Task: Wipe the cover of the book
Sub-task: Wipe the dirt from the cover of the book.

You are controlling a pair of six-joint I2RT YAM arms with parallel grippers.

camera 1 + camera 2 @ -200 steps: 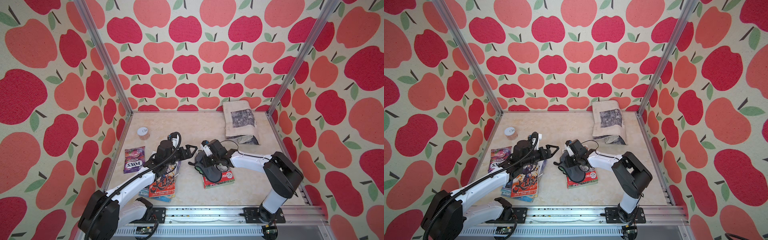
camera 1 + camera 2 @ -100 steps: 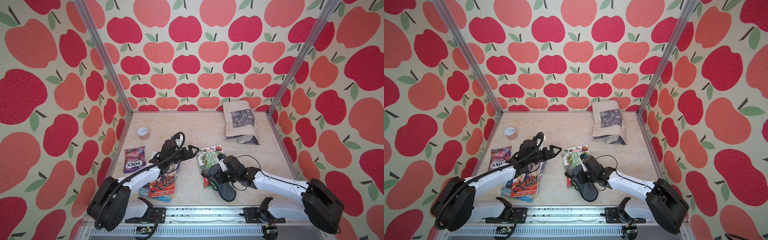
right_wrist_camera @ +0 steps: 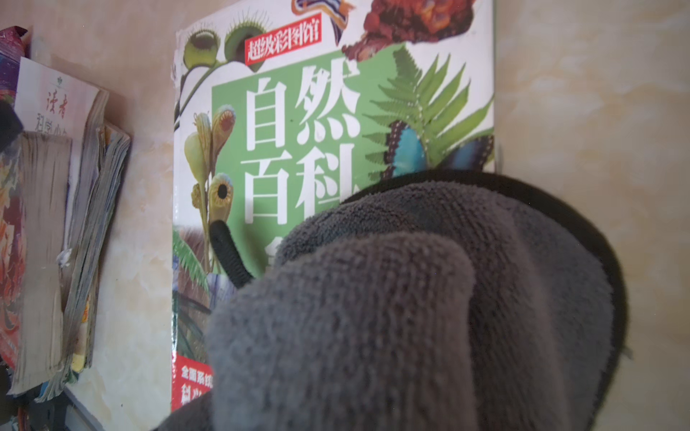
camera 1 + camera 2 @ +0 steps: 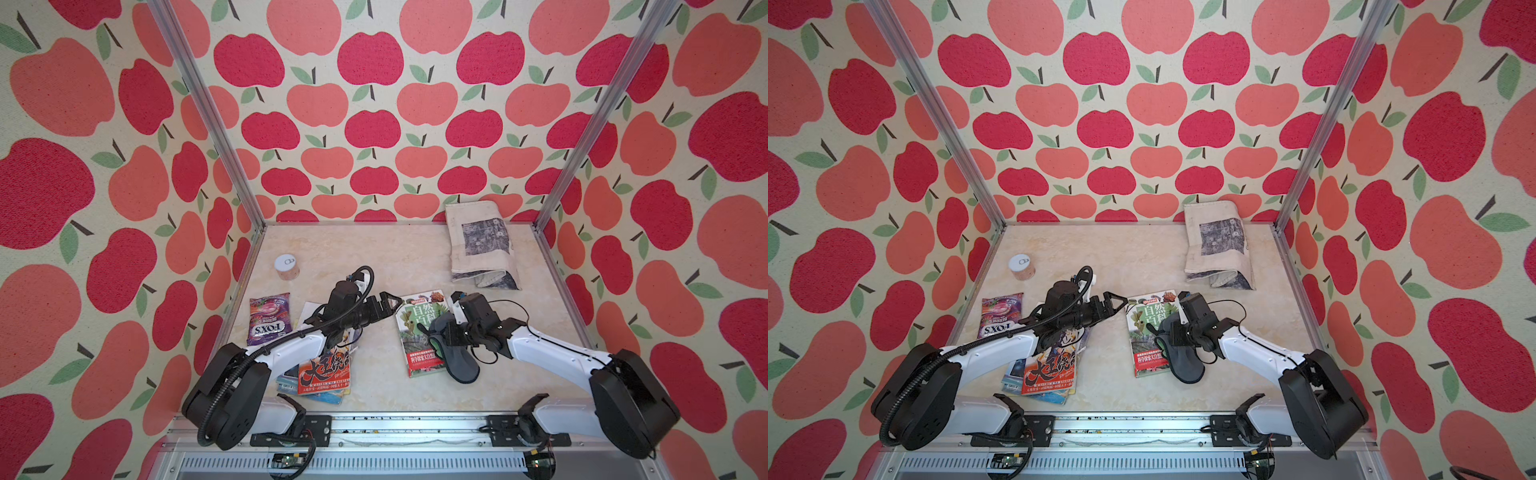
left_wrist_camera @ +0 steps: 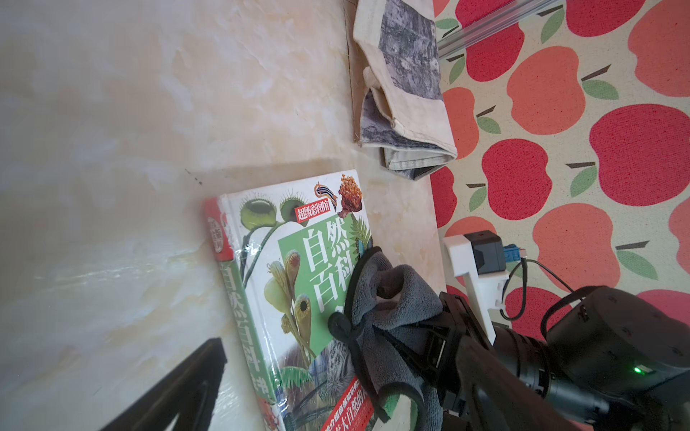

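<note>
The book (image 4: 415,328) (image 4: 1144,328), with a green and white plant cover, lies flat on the table. My right gripper (image 4: 444,332) (image 4: 1170,332) is shut on a grey cloth (image 4: 457,361) (image 4: 1185,365) and presses it on the right half of the cover. The cloth trails off the book's near right corner. In the right wrist view the cloth (image 3: 410,298) hides the fingers and the lower cover (image 3: 298,130). My left gripper (image 4: 388,301) (image 4: 1115,301) stands open and empty by the book's far left corner. The left wrist view shows both fingers (image 5: 183,388), the book (image 5: 295,268) and the cloth (image 5: 388,321).
A stack of magazines (image 4: 326,372) lies under the left arm, with a purple candy bag (image 4: 268,320) to its left. A small white-lidded jar (image 4: 286,266) stands at the back left. A folded printed cloth bag (image 4: 482,245) lies at the back right.
The right gripper has dragged the cloth to the right across the cover, uncovering part of the title. The left gripper has come down a little.
</note>
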